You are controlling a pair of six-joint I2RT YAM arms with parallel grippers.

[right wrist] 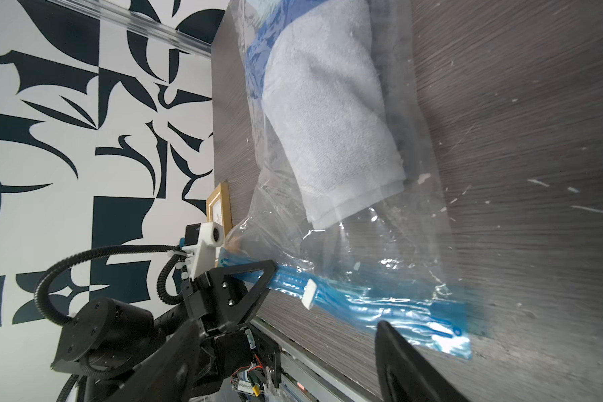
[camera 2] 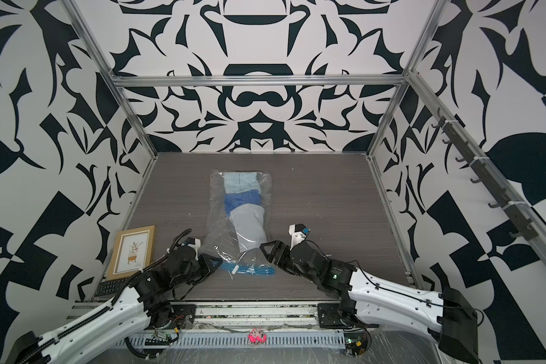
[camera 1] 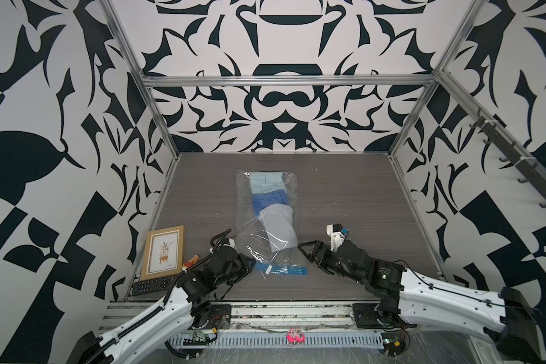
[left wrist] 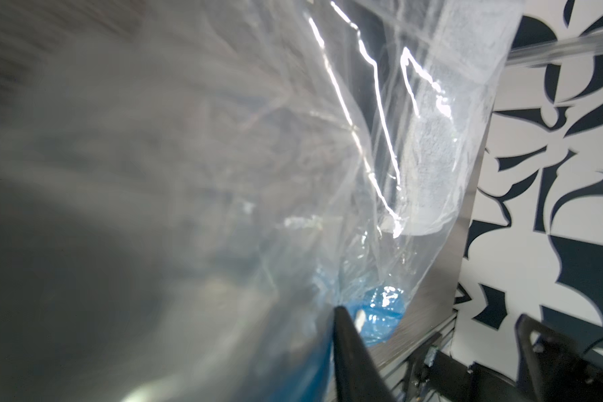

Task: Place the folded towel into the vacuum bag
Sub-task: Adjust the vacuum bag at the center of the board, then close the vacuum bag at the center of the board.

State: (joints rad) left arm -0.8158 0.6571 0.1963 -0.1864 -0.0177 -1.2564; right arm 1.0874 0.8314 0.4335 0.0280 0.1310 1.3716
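Observation:
The vacuum bag [camera 1: 265,201] [camera 2: 238,201] lies lengthwise mid-table, its blue zip strip [camera 1: 281,270] [right wrist: 380,306] at the near end with a white slider [right wrist: 310,294]. Inside, nearest the mouth, lies the folded towel [camera 1: 279,228] [right wrist: 331,118], grey-white, in front of a blue and a pale blue one. My left gripper [camera 1: 251,263] [camera 2: 216,263] is closing on the bag's near left corner; in the left wrist view one finger [left wrist: 349,341] shows and crinkled plastic covers the rest. My right gripper [camera 1: 308,255] [right wrist: 286,351] stands open beside the bag's near right side, holding nothing.
A framed picture [camera 1: 164,252], a black remote [camera 1: 153,285] and an orange-handled tool [camera 1: 192,261] lie at the near left. Aluminium posts fence the table [camera 1: 344,195]. A rack of hooks [camera 1: 501,151] runs along the right wall.

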